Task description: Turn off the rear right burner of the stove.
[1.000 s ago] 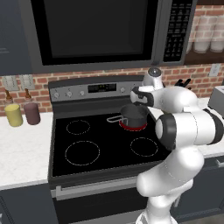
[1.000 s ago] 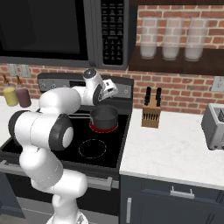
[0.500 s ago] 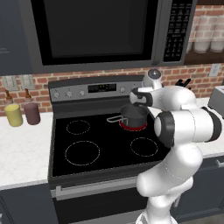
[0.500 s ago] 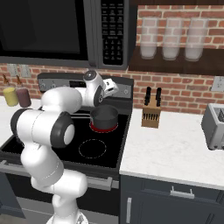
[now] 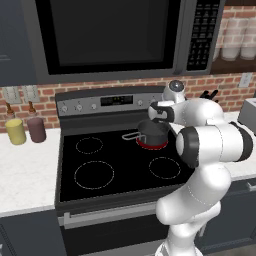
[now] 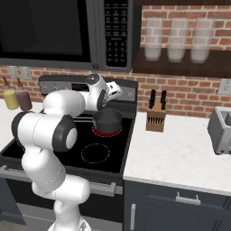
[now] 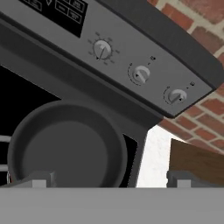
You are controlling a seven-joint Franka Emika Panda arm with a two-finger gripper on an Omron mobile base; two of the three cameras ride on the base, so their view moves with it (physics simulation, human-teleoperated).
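Three round knobs sit on the right end of the stove's (image 5: pixel 115 160) steel control panel (image 7: pixel 131 65) in the hand view, and the step in hand, as I judge it, is to pick the right one and close on it. The pincer (image 7: pixel 109 180) is spread wide with nothing between its tips, held above the pan and short of the panel. Going left to right, there is a left knob (image 7: pixel 102 49), a middle knob (image 7: pixel 140 74) and a right knob (image 7: pixel 177 95); the small marks beside them are too fine to read, so I cannot tell which governs the rear right burner (image 5: pixel 151 143). To do this well, the pincer should line up square on the chosen knob with a tip on either side, close firmly, then turn until the glow goes out. It should stay high enough to clear the pan's rim.

From the left base view, a yellow bottle (image 5: pixel 15 131) and a dark mauve bottle (image 5: pixel 36 129) stand side by side on the counter (image 5: pixel 25 175) left of the stove; their contents are not visible. The dark pan (image 5: pixel 152 132) rests on the rear right burner, whose red ring shows beneath it, and it looks empty in the hand view. Right of the stove, a knife block (image 6: pixel 155 118) holds dark-handled knives.
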